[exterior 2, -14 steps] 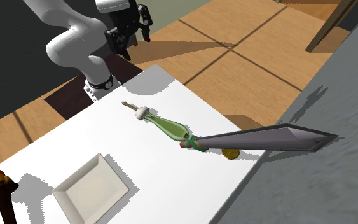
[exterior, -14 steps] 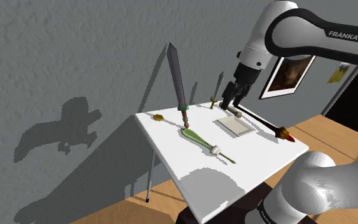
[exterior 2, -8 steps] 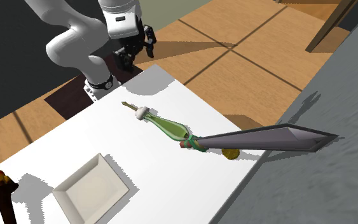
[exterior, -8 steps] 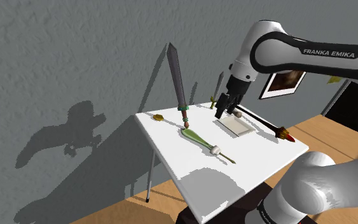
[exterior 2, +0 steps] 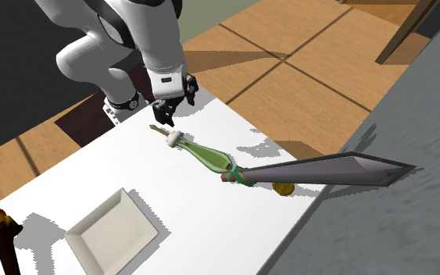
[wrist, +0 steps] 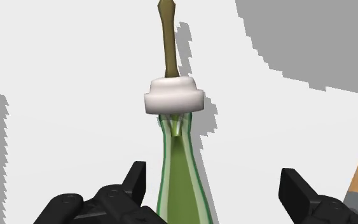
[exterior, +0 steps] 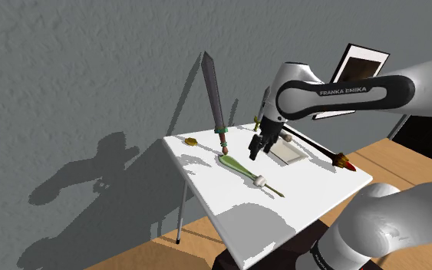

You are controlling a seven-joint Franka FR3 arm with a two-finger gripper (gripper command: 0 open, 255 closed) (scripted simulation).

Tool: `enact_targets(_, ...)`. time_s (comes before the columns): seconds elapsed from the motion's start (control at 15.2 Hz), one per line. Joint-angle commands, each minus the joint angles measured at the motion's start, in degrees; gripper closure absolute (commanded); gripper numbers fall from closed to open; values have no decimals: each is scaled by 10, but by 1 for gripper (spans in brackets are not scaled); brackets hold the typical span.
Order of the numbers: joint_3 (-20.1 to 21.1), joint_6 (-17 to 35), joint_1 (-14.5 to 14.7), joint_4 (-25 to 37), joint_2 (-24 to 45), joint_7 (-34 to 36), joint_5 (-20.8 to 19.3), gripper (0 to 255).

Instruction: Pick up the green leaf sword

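Note:
The green leaf sword [exterior: 241, 166] lies flat on the white table [exterior: 306, 199], with a white guard [exterior: 260, 181] and a thin brown handle pointing toward the table's front. In the second exterior view its green blade [exterior 2: 209, 158] runs from the white guard [exterior 2: 173, 138] toward the wall. My gripper [exterior: 256, 146] hangs open well above the table and the sword. In the wrist view the green blade [wrist: 180, 172] runs between my fingers [wrist: 136, 181], nearer one of them, and neither touches it. The gripper [wrist: 215, 188] points down at the guard [wrist: 172, 95].
A large grey sword [exterior: 214, 92] leans on the wall, its hilt by the green blade's end. A gold coin [exterior: 192, 142] lies near the wall. A white square plate [exterior: 283, 151], a dark red-tipped staff [exterior: 321, 152] and a small upright sword [exterior: 263, 103] stand behind my gripper.
The arm has swung down from high up on the robot base's side of the table toward the green sword. The gripper is still well above the blade, still open. The sword has not moved.

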Motion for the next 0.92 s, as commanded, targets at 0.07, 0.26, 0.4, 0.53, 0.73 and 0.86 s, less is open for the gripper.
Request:
enact_targets(0.07,0,61,-6,-16,52,-4,-9,0)
enact_targets(0.26,-2,123,-14,-26,111,-7,-20,0)
enact_targets(0.4,-3,163,-20,-29,152,-8,-28,0)
enact_targets(0.53,-3,182,-20,-35,165,-8,-28,0)
enact_targets(0.73,-3,212,-20,-44,186,-8,-28,0)
enact_targets(0.86,-3,232,-21,-49,201,-8,-29,0)
